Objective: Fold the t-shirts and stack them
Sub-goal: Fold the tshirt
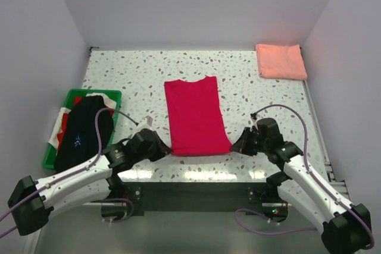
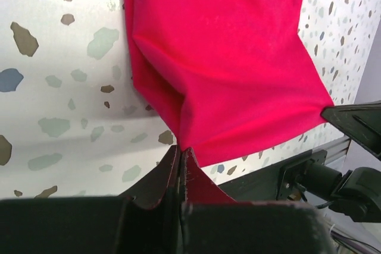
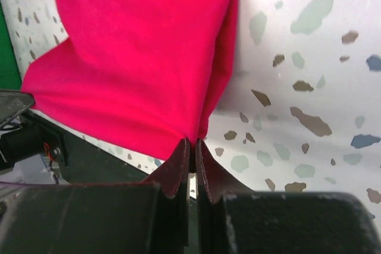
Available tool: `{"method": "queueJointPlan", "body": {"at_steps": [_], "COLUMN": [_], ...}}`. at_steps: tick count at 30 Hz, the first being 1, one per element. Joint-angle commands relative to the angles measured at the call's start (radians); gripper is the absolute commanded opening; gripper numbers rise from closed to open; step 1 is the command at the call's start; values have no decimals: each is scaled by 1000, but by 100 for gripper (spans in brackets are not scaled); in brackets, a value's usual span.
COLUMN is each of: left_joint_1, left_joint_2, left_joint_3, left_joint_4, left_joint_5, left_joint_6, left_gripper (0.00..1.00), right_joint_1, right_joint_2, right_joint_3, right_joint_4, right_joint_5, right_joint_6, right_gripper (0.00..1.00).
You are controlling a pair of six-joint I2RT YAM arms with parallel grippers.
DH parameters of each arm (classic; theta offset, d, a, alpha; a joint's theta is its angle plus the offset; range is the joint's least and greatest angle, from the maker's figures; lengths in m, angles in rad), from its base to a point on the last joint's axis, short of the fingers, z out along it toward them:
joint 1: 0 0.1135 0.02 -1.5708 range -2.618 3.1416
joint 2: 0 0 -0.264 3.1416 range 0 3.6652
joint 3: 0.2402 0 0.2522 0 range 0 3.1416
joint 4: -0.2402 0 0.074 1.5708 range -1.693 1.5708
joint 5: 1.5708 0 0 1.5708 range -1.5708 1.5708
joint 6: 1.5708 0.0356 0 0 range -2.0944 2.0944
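Closest in, the left end effector [image 2: 180, 151] is pinched tight on the near left corner of the crimson t-shirt [image 1: 195, 117], the cloth bunching into a ridge just ahead of its tips. The right end effector [image 3: 191, 144] is clamped the same way on the near right corner. This shirt lies mid-worktop [image 1: 131, 75] as a narrow lengthwise strip, collar at the far end and hem toward the arms, so its sleeves look already tucked in. The salmon pink t-shirt [image 1: 281, 60] rests folded at the far right corner, well apart from both arms. At the left, a green crate [image 1: 76, 94] holds a dark garment [image 1: 86, 132].

Judging by this, the step in hand is the crosswise fold, hem over to collar. The next move calls for both arms to lift together, keep the hem taut and level, carry it forward over the shirt and lay it near the collar without dragging the lower layer. After that, the crimson shirt would go onto the pink one.
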Motion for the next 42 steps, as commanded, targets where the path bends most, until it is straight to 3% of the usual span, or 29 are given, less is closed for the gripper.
{"method": "queueJointPlan", "body": {"at_steps": [1,9,13,19,29,42], "left_joint_1": [-3,46,186,280,417,550], "left_joint_2": [12,88,173,332,590,783], "left_joint_3": [85,239,301,459,664,850], "left_joint_4": [-110,-129,-75,-29,32,47], "left_joint_5": [-95,-153,-69,-27,40,121], "left_joint_6": [22,137,273,381,441,478], "left_gripper": [0,0,0,0,0,0], "right_joint_1": [-3,-1,-3,-4,-15,-87], "right_joint_2": [4,94,191,399,688,991], "right_joint_3": [113,262,342,515,811,1060], "right_joint_4": [-65,-63,-23,23,56,116], "right_joint_5": [93,167,187,248,267,165], "right_joint_6": [-67,-116,-138,-174,-190,-193], "right_gripper": [0,0,0,0,0,0]}}
